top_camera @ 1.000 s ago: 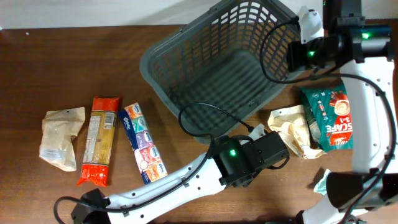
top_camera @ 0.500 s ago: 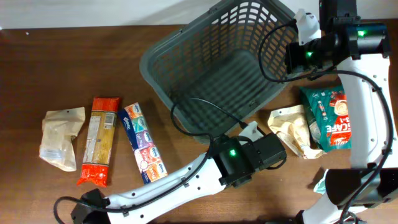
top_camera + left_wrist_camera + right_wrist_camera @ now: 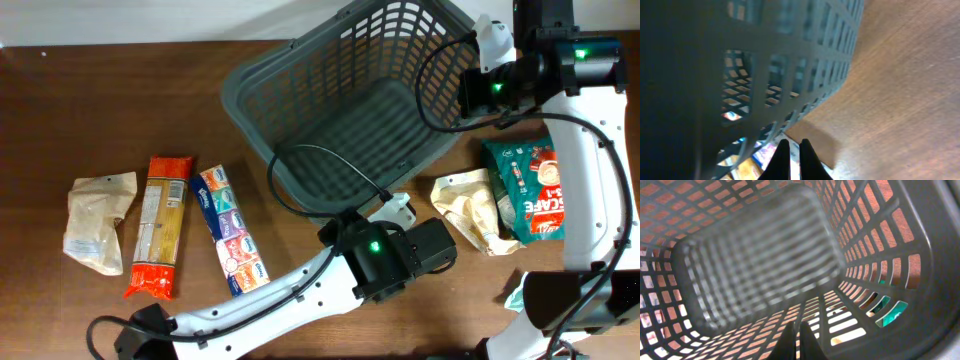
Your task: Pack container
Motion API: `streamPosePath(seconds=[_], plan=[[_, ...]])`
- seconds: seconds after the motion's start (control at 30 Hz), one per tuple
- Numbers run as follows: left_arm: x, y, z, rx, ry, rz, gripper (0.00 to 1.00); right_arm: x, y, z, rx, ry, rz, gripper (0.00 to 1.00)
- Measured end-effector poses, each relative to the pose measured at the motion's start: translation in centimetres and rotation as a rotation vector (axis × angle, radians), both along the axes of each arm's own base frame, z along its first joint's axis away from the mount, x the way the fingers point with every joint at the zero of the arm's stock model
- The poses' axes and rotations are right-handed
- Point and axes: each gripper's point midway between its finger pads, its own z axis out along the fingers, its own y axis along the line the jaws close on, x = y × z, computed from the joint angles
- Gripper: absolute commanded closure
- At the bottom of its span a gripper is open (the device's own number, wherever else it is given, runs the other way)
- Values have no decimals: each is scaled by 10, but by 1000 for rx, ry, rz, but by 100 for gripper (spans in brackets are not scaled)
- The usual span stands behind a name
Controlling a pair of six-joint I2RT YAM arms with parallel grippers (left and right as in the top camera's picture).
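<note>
The container (image 3: 243, 78) is a dark grey lattice basket lying skewed at the back middle of the table, with nothing inside it. My left gripper (image 3: 398, 207) sits at the basket's near corner. In the left wrist view its fingers (image 3: 791, 143) are shut on nothing, right beside the slotted wall (image 3: 765, 60). My right gripper (image 3: 470, 90) is at the basket's right rim. In the right wrist view, which looks down into the bare basket (image 3: 900, 255), that gripper (image 3: 799, 328) is shut and holds nothing.
On the left lie a beige packet (image 3: 100, 222), an orange pasta packet (image 3: 160, 225) and a tissue multipack (image 3: 231, 232). Right of the basket lie a crumpled beige packet (image 3: 468, 210) and a green coffee packet (image 3: 530, 188). The left arm's cable loops over the basket's near rim.
My left gripper has moved a little up and left along the basket's near corner. The basket has shifted slightly to the left. The right arm has barely moved.
</note>
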Motion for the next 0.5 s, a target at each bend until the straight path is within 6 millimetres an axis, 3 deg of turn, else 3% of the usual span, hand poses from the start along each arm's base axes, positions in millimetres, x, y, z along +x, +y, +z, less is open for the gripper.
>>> streamPosePath(seconds=[0.5], plan=[[12,7,12,59,-95,-2,98,-15,1,-6,8,68,4,96]])
